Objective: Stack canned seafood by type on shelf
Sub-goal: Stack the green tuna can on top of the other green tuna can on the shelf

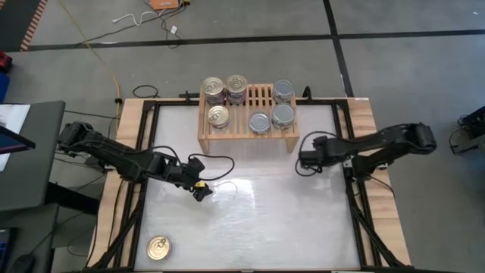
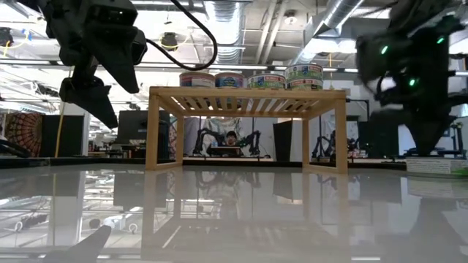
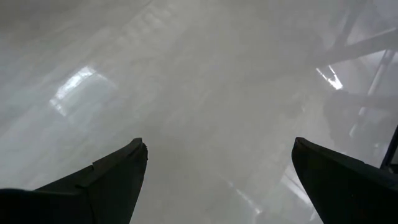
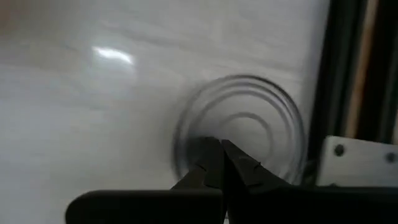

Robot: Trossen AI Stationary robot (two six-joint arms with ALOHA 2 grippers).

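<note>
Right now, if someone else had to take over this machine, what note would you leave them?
Left gripper: open, empty, over bare table.
Right gripper: shut, empty, by the shelf's right front leg, over a silver tin.
Done: gold-topped tins on the shelf's left, silver-topped tins on its right.
Left: that silver tin, and a gold tin near the table's front-left corner.

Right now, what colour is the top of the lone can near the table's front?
Gold, clearest in the high view.
</note>
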